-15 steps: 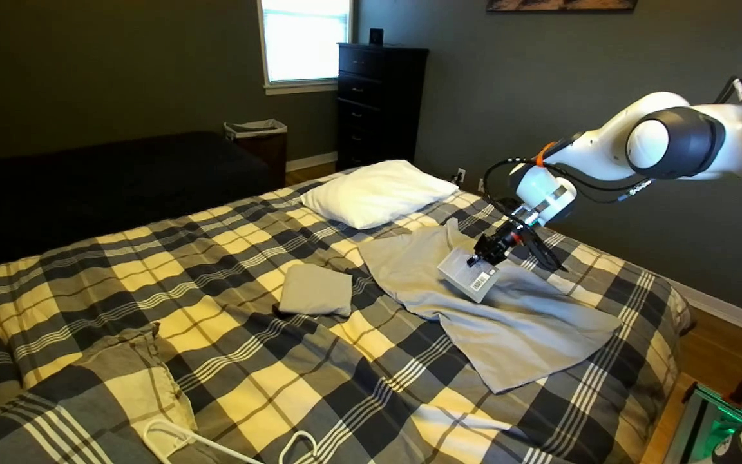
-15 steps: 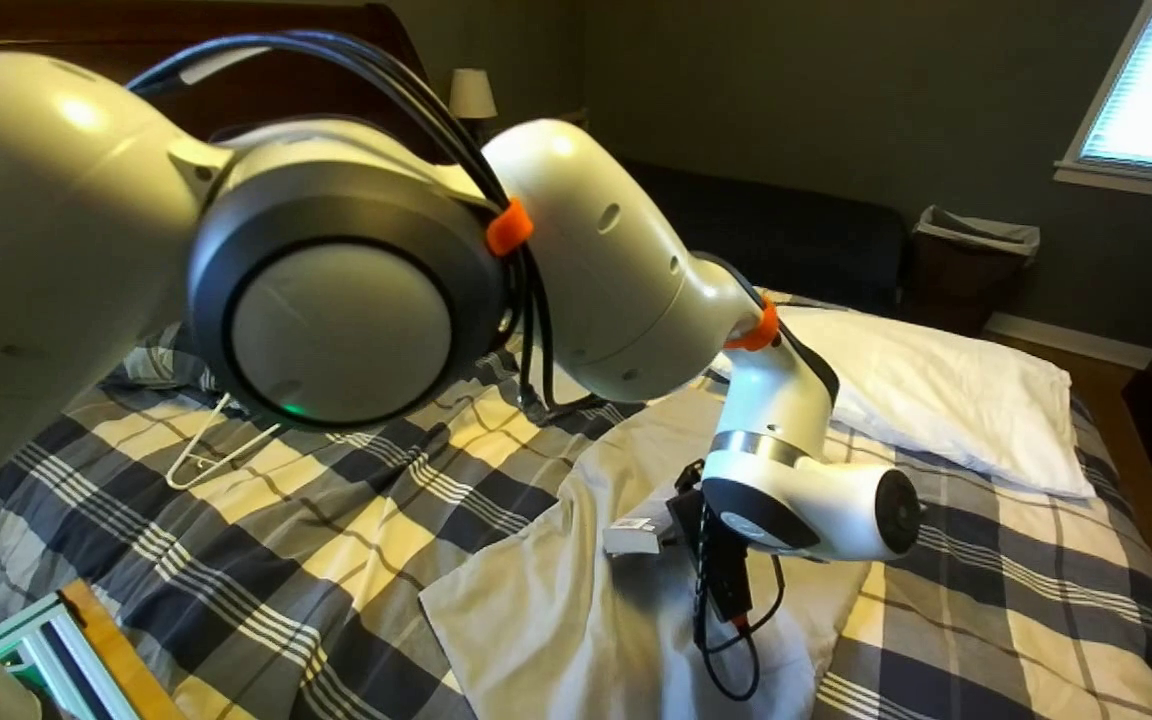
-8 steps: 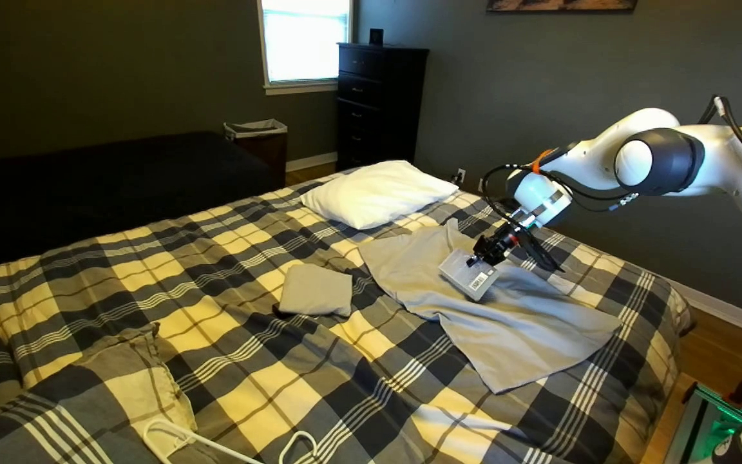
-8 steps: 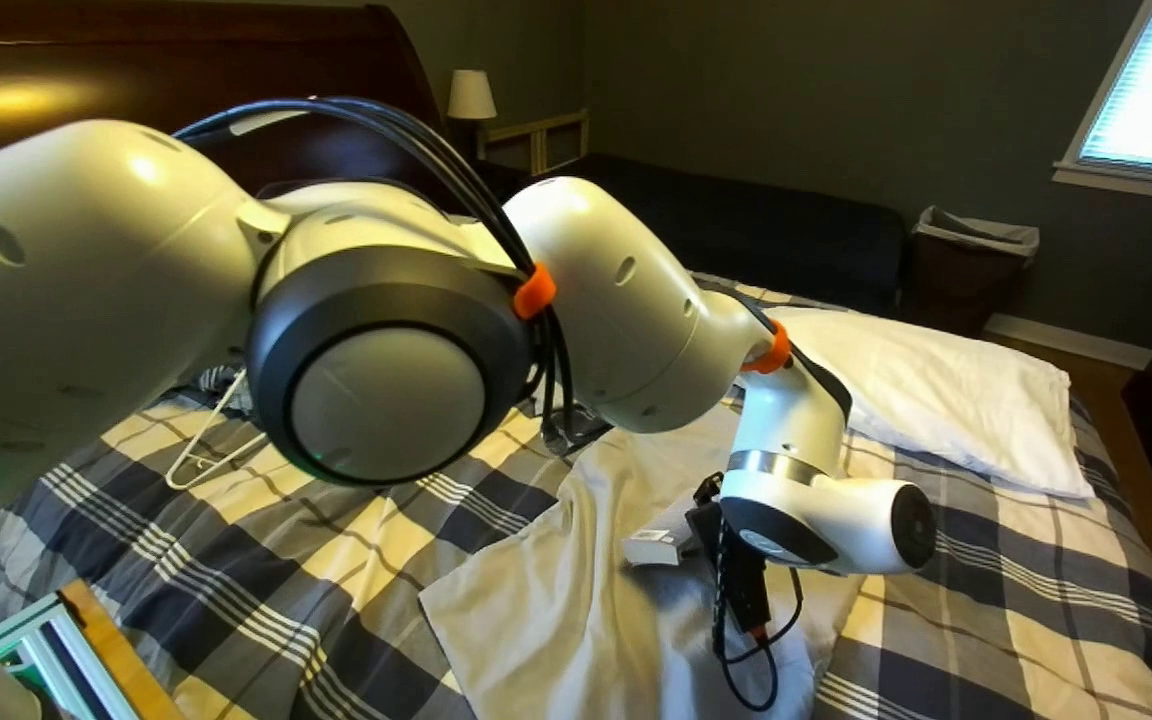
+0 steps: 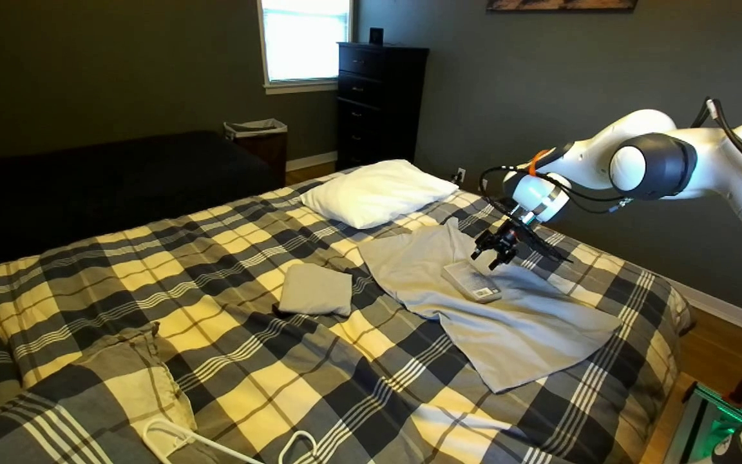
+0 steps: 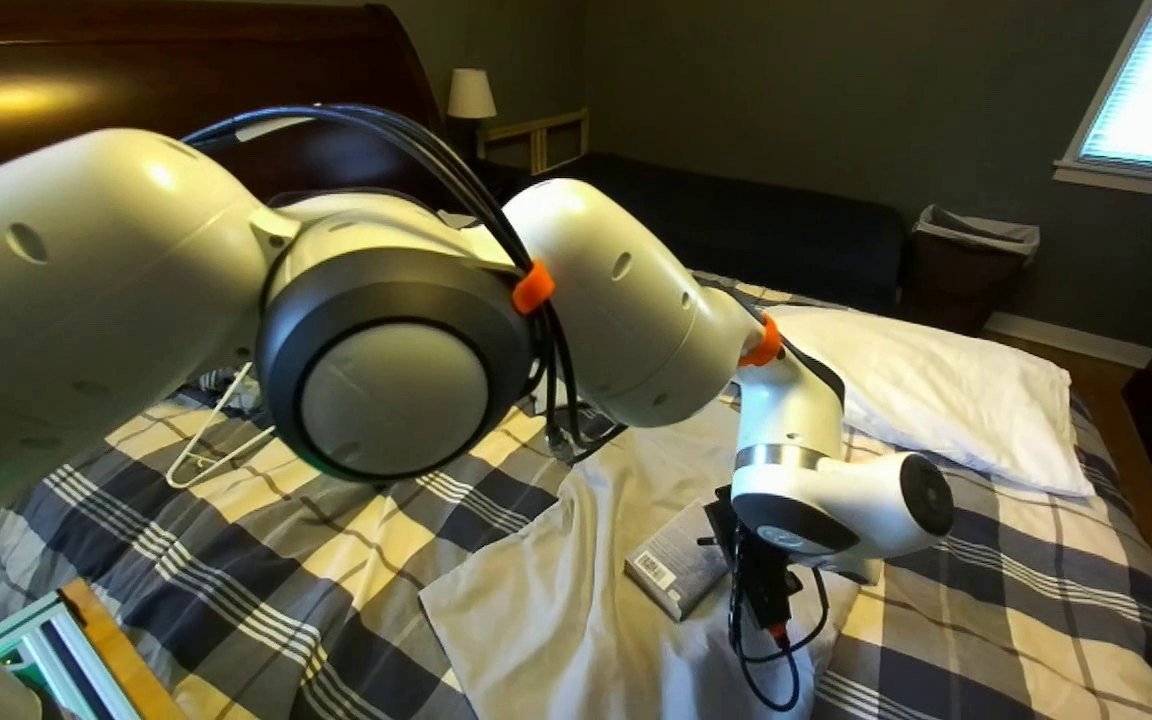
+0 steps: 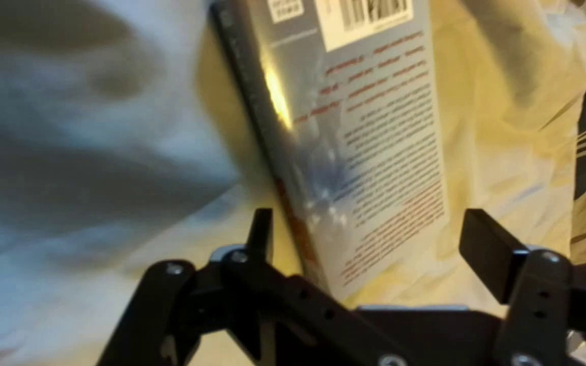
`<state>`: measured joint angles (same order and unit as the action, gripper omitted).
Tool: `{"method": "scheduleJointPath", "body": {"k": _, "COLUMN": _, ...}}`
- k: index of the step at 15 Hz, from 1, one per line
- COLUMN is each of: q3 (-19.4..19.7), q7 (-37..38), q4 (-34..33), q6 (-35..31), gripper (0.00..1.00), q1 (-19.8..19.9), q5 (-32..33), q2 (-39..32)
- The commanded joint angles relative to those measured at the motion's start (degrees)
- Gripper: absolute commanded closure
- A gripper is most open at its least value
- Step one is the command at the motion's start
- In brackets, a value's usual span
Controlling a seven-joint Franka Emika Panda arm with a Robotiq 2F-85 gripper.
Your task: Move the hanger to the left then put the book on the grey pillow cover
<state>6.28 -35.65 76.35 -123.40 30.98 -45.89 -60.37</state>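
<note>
Book just below pincer, lying on grey pillow cover

Jaws wide; wrist view shows a gap on each side of the book's end. Hanger well away from pincer, on the bed.

In both exterior views the white arm is bending and sloping down to its wrist. Below it the end effector is pointing obliquely downward, and its two black fingers are standing well apart.
</note>
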Motion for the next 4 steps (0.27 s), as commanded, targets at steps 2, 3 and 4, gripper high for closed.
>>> {"method": "scheduleJointPath", "body": {"k": 2, "q3": 3.36, "q7": -2.03, "q4": 8.90, "q6": -6.48, "gripper": 0.00, "q1": -3.00, "q5": 1.87, "q2": 9.52}}
{"method": "scheduleJointPath", "body": {"k": 3, "q3": 3.01, "q7": -6.67, "q4": 11.53, "q6": -4.50, "gripper": 0.00, "q1": -3.18, "q5": 3.27, "q2": 12.28}}
{"method": "scheduleJointPath", "body": {"k": 4, "q3": 0.25, "q7": -1.01, "q4": 3.31, "q6": -5.81, "gripper": 0.00, "q1": -0.35, "q5": 3.71, "q2": 5.43}}
